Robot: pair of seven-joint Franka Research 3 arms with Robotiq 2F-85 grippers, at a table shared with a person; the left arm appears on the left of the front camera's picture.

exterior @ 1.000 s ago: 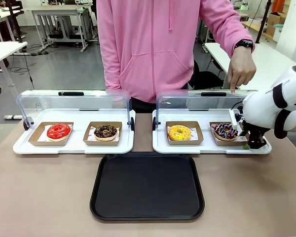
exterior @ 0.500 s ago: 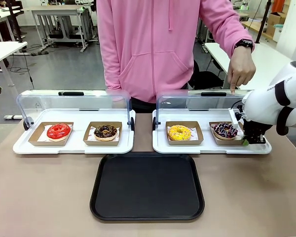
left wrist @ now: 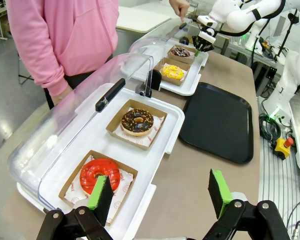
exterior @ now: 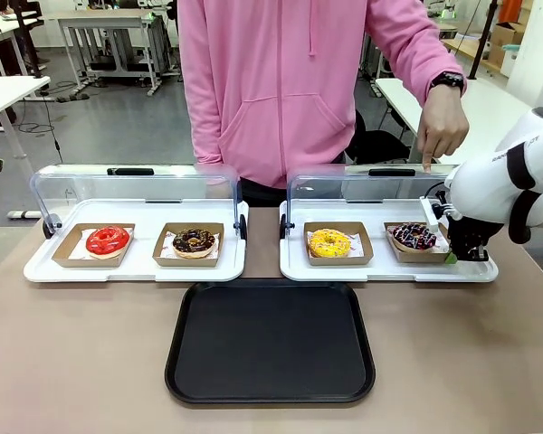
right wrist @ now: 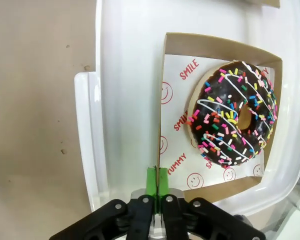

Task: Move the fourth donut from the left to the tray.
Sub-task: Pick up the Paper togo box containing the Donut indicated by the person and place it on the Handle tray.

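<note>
The left gripper (left wrist: 160, 194) hangs with its jaws wide apart over the table's left end. Below it, the left display tray (left wrist: 171, 131) has its clear lid raised and carries 2 donuts: a red donut (left wrist: 99, 175) and a crumb-topped chocolate donut (left wrist: 137, 121). The right display tray (left wrist: 191, 89) holds a yellow donut (left wrist: 173, 72) and the fourth donut (left wrist: 180, 51). The right gripper (left wrist: 200, 44) is at the right edge of the fourth donut's cardboard holder (left wrist: 178, 59). The tray (left wrist: 217, 121) lies on the near side. A person's hand (left wrist: 180, 7) is at the right lid.

Colours: fourth donut and tray
Fourth donut (right wrist: 233, 112): dark chocolate glaze, white streaks, multicolour sprinkles; holder (right wrist: 215, 45) brown; liner (right wrist: 177, 100) white, red print (smileys, "SMILE"); tray (exterior: 270, 342) plain black.
</note>
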